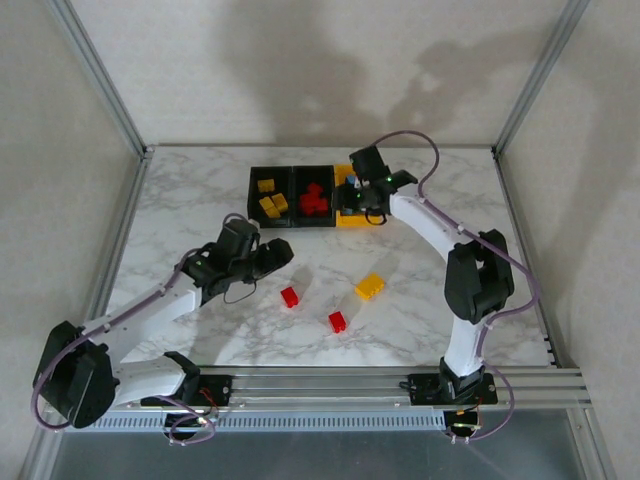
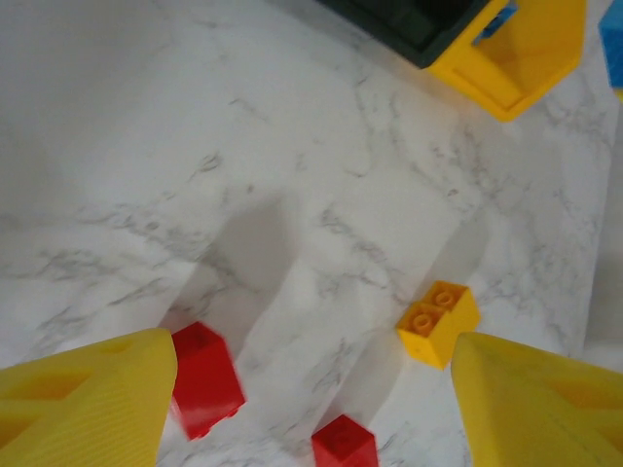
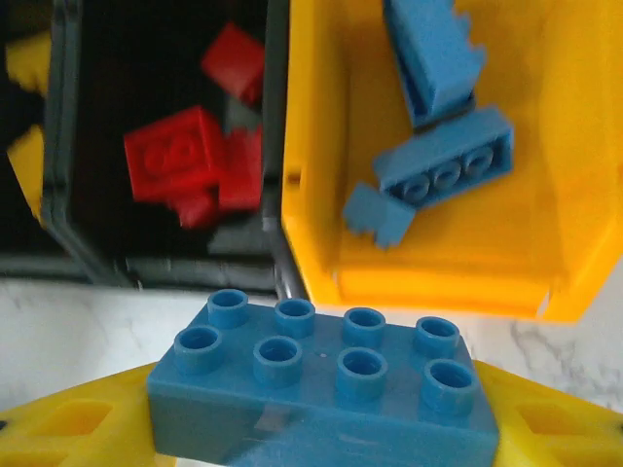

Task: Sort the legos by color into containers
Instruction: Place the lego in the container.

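Three joined containers stand at the back: a black bin (image 1: 268, 196) with yellow legos, a black bin (image 1: 314, 197) with red legos (image 3: 180, 156), and a yellow bin (image 3: 545, 224) with blue legos (image 3: 443, 167). My right gripper (image 1: 356, 197) hovers at the near edge of the yellow bin. It is shut on a blue eight-stud lego (image 3: 321, 389) between its yellow fingers (image 3: 68, 428). My left gripper (image 1: 268, 258) is open above the table. Below it lie two red legos (image 2: 204, 377) (image 2: 346, 443) and a yellow lego (image 2: 438, 321), untouched.
The loose legos lie mid-table: red ones (image 1: 290, 296) (image 1: 338, 321) and a yellow one (image 1: 370, 286). The marble table (image 1: 200, 200) has a metal frame round it, and a rail runs along its near edge.
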Robot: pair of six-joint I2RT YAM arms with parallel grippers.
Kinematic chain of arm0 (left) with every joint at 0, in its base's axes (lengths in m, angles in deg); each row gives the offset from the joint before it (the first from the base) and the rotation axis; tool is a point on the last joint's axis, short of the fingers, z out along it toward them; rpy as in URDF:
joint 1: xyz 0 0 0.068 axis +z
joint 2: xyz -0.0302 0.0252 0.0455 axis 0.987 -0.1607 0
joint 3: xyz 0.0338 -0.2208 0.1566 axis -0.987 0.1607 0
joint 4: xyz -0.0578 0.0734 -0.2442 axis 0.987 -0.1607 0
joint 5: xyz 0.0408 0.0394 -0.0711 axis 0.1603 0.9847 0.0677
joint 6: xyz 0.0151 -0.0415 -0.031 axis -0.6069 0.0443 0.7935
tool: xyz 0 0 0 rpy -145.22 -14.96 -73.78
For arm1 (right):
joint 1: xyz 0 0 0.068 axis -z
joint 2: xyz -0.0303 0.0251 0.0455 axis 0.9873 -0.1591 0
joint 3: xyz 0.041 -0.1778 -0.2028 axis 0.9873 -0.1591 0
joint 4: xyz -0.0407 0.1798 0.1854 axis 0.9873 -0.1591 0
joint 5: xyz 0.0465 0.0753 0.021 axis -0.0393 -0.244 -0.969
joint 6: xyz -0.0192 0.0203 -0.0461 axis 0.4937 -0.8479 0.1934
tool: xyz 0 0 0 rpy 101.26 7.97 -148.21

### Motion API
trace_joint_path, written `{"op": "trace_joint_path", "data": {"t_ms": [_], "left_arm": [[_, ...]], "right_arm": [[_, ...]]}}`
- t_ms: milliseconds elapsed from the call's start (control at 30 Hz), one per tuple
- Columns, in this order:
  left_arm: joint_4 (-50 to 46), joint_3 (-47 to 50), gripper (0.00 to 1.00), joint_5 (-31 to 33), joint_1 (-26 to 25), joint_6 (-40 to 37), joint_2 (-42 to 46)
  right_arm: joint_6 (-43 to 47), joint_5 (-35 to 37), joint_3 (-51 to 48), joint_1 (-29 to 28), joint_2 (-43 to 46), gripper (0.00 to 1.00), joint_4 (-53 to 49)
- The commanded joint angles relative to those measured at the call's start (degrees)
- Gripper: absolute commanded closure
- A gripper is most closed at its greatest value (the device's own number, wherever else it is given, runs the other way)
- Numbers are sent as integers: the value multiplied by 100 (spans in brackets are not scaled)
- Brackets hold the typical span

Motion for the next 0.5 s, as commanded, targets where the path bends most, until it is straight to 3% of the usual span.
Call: {"op": "trace_joint_path", "data": {"t_ms": [0,300,467], "left_arm": [[206,-250,25,151,-131,-29,-179],[214,-211,26,216,-198,-5,-216],[151,-129,26,247,-196,-23,-111]], "right_arm": [[-439,-395,298,253,-413,38,297],[-1613,-847,800,519,-1138,37,672],[-1886,-854,845,554,-1199,26,696]]}}
